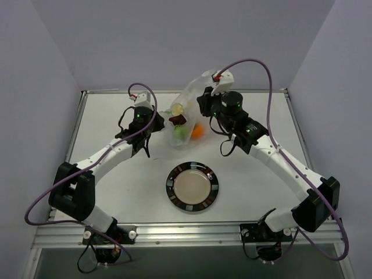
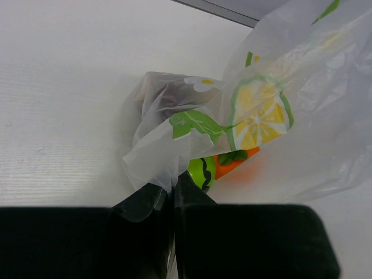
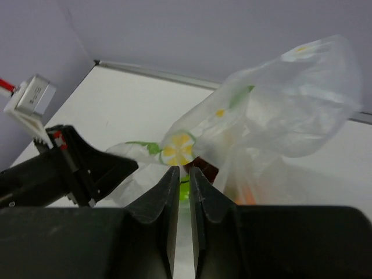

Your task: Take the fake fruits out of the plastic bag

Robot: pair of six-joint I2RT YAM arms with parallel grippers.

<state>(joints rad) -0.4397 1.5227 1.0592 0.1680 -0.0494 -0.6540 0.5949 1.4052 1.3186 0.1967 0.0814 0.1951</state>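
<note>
**A:** Top view first. Where is the plastic bag (image 1: 189, 99)?

**B:** On the table (image 1: 116, 174), beyond the plate (image 1: 192, 186) and well apart from it. It lies between the two wrists. Its far end rises beside the right gripper (image 1: 201, 107), and the left gripper (image 1: 160, 118) is at its near-left edge. The orange fruit (image 1: 198, 131), green fruit (image 1: 181, 132) and maroon fruit (image 1: 177, 120) all sit inside it, in the low end.

**A:** Left wrist view?

**B:** The fingers (image 2: 145, 203) are pressed fully together, pinching a crumpled corner of the film. Green and orange show through the plastic just past the tips. A dark shape shows further back.

**A:** Right wrist view?

**B:** The fingers (image 3: 165, 192) are nearly together, with a thin slit between them. The tips are well short of the lemon print seen beyond them. I cannot tell whether film is caught in the slit. The bag billows up to the right, with maroon, green and a little orange visible low inside it.
</note>
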